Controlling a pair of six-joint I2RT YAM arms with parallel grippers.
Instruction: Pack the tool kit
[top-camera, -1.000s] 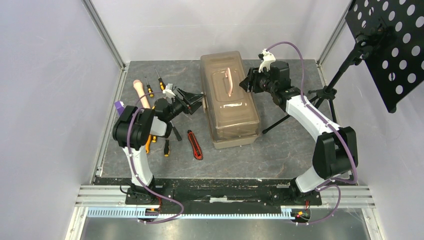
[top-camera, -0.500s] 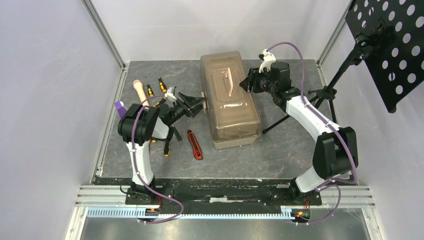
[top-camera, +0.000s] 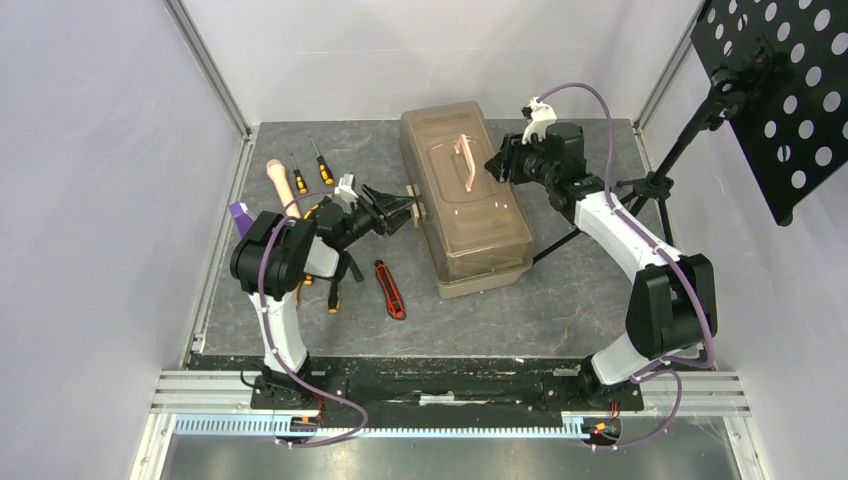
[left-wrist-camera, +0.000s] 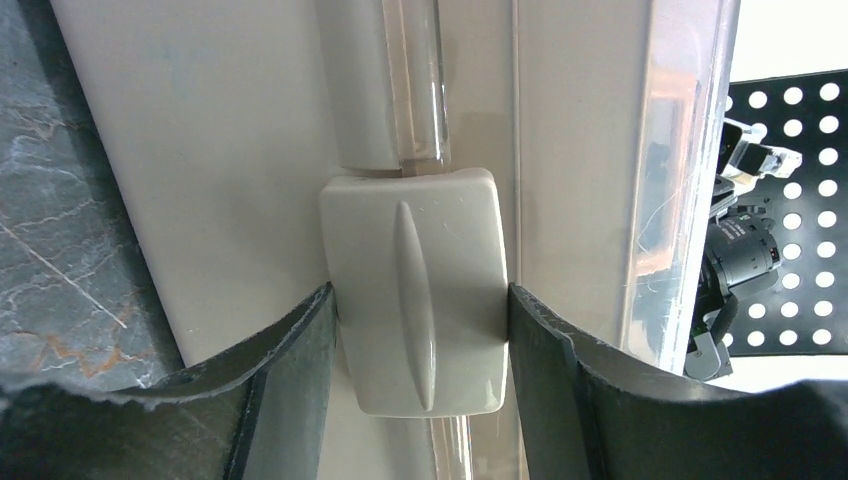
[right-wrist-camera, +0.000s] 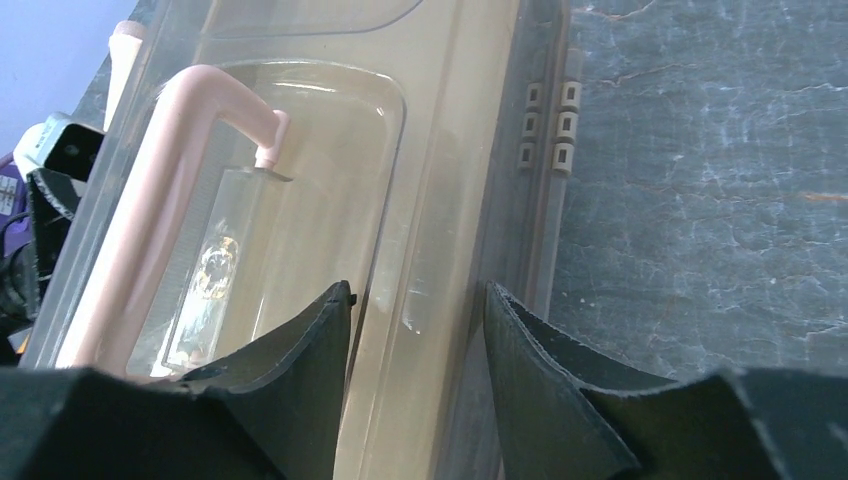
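Grey table (top-camera: 570, 300), left gripper (left-wrist-camera: 420, 292) clasping toolbox latch (left-wrist-camera: 440, 230)

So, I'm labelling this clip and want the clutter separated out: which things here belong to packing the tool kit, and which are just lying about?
For the job: toolbox, its latch, screwdrivers, utility knife.
Lying about: beige rod, purple block, black tripod stand, perforated panel.

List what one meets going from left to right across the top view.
purple block → rod → knife → toolbox → stand → perforated panel
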